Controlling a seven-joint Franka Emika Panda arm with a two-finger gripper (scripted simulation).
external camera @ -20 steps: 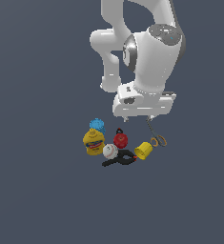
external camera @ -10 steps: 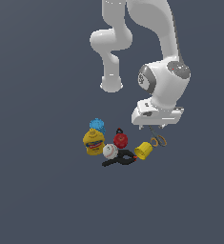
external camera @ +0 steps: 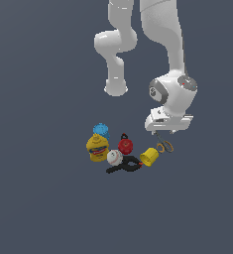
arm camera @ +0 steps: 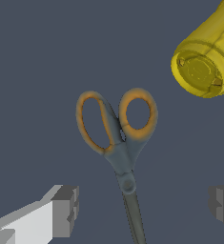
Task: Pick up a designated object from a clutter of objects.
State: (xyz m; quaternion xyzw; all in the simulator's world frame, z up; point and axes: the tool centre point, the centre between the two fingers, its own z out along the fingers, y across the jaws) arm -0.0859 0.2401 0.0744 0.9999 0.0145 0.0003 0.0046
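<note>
A flat, featureless dark grey-blue surface (external camera: 43, 198) fills both views, with no visible wall or table edge. The clutter sits in a small group: a blue-lidded container (external camera: 101, 130), a mustard bottle (external camera: 96, 148), a round red object (external camera: 126, 145), a baseball (external camera: 114, 158), a black clamp (external camera: 124, 166) and a yellow cup (external camera: 149, 157) lying on its side. The scissors (external camera: 164, 145) lie flat at the exterior view's right end of the group, near the cup but apart from it; the wrist view shows their orange loops near the cup's base and their blades closed. Compared with a second ago, the arm has dropped and swung toward the exterior view's right, so the gripper (external camera: 163, 133) now hangs just above the scissors. Its fingers (arm camera: 66, 209) stand wide apart, holding nothing, one on each side of the blades. Bare surface lies all round the scissors except toward the cup.
</note>
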